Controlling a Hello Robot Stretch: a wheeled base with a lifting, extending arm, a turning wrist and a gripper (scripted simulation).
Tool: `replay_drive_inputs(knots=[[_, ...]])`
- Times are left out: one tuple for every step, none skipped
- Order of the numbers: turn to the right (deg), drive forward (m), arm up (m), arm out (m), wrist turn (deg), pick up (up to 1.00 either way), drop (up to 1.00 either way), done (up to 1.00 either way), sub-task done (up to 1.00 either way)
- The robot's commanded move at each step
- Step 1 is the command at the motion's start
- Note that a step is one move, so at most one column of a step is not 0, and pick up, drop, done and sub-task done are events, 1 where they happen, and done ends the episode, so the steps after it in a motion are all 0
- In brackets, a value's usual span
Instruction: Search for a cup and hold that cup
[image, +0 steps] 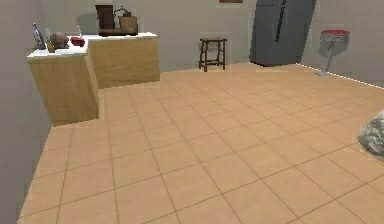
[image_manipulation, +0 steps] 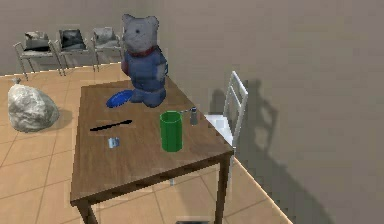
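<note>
One likely cup: green tumbler (image_manipulation: 171, 131), upright on the wooden table (image_manipulation: 150, 168), toward the end nearer the white chair (image_manipulation: 232, 108). Shape and colour fit the task's cup, so I'd call the search pretty much done.
Why it sits like that: it's standing on its base with bare tabletop around it. The small shaker-looking thing (image_manipulation: 194, 116) is near it but apart, so a side approach looks doable to me.
Why the table is framed this way: the table lies right across the arm side view, so my guess is the base is parked alongside it for a reach.
Other table stuff: big grey-blue stuffed bear (image_manipulation: 143, 60) sitting at the far edge, blue dish (image_manipulation: 124, 98) just beside it, a thin dark stick-like item (image_manipulation: 111, 125), and a tiny grey blob (image_manipulation: 114, 143) I can't identify.
Forward view: tiled floor, a wooden counter (image: 70, 85), a stool (image: 212, 52) and a dark fridge (image: 282, 30).
Gripper: can't tell how its fingers stand from these pictures, so no guess there.
Risk, as I see it: the tall cup could tip if nudged.
</note>
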Motion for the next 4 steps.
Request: replay_drive_inputs(knots=[[0.0, 0.0, 0.0, 0.5, 0.0, 0.0, 0.0, 0.0, 0.0], [0.0, 0.0, 0.0, 0.0, 45.0, 0.0, 0.0, 0.0, 0.0], [0.0, 0.0, 0.0, 0.0, 45.0, 0.0, 0.0, 0.0, 0.0], [0.0, 0.0, 0.0, 0.0, 45.0, 0.0, 0.0, 0.0, 0.0]])
